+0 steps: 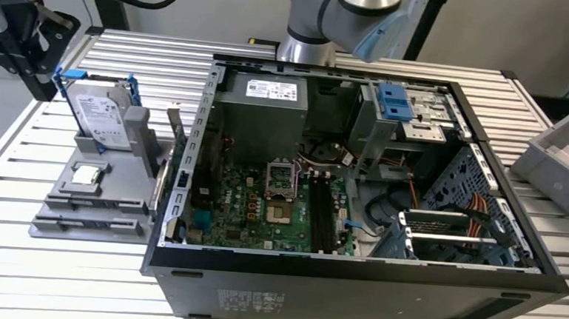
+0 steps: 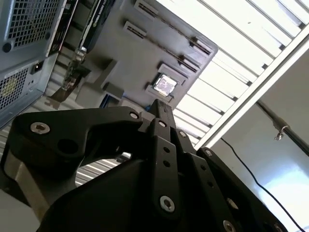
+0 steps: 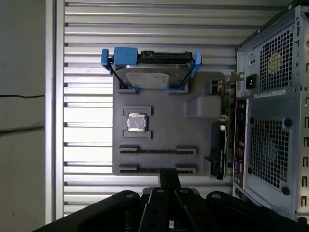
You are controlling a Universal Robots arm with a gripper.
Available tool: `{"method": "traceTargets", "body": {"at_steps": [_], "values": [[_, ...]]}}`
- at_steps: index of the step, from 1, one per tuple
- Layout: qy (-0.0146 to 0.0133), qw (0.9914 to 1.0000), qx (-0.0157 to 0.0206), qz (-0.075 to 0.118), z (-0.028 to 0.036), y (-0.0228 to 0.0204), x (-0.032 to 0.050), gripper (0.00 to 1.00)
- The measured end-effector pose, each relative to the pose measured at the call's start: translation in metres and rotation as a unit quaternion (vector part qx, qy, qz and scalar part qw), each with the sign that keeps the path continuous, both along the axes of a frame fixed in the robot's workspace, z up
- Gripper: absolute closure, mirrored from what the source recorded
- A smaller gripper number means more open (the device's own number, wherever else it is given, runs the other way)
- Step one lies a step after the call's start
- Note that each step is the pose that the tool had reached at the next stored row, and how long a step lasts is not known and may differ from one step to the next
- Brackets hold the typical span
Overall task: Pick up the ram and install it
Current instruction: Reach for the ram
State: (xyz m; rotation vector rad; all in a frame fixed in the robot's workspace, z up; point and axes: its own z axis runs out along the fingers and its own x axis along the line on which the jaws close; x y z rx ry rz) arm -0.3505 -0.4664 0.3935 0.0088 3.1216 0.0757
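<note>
My black gripper (image 1: 42,89) hangs at the exterior view's far left, above the table edge beside the grey parts holder (image 1: 65,190). Its fingertips (image 3: 169,175) meet in both wrist views, shut with nothing between them (image 2: 159,107). The holder (image 3: 164,121) carries two long narrow slots (image 3: 157,150), which appear as thin dark lines. I cannot tell whether the ram sits in them. The open computer case (image 1: 356,282) shows its black memory slots (image 1: 323,210) on the motherboard.
A silver hard drive in a blue frame (image 1: 100,111) stands at the holder's back, with a small square CPU chip (image 3: 136,122) before it. An expansion card (image 3: 220,140) stands between holder and case. A grey bin (image 1: 562,158) sits at the exterior view's right.
</note>
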Motion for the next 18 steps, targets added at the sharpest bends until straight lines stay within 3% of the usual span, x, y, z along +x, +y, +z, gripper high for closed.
{"method": "traceTargets", "body": {"at_steps": [5, 8, 18], "values": [[0.0000, 1.00000, 0.0000, 0.000, 0.0000, -0.0104, -0.0003, 1.00], [0.0000, 1.00000, 0.0000, 0.000, 0.0000, -0.0145, -0.0003, 1.00], [0.0000, 1.00000, 0.0000, 0.000, 0.0000, -0.0163, -0.0003, 1.00]]}}
